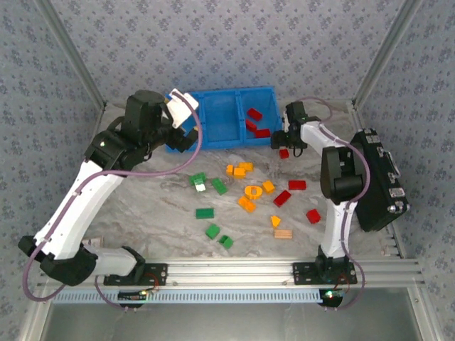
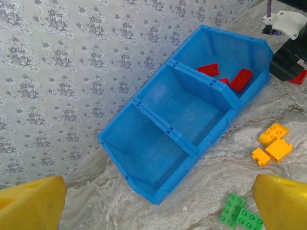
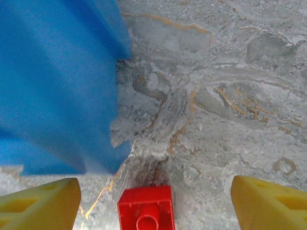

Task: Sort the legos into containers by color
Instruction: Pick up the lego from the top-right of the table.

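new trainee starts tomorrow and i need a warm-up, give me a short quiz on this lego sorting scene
1. True or false: the middle compartment of the blue bin holds green bricks.
2. What colour is the brick lying between the open fingers of the right claw? A green, B red, C orange.
3. Fill in: bricks lie in ___ of the blue bin's three compartments.
Key: 1 false; 2 B; 3 one.
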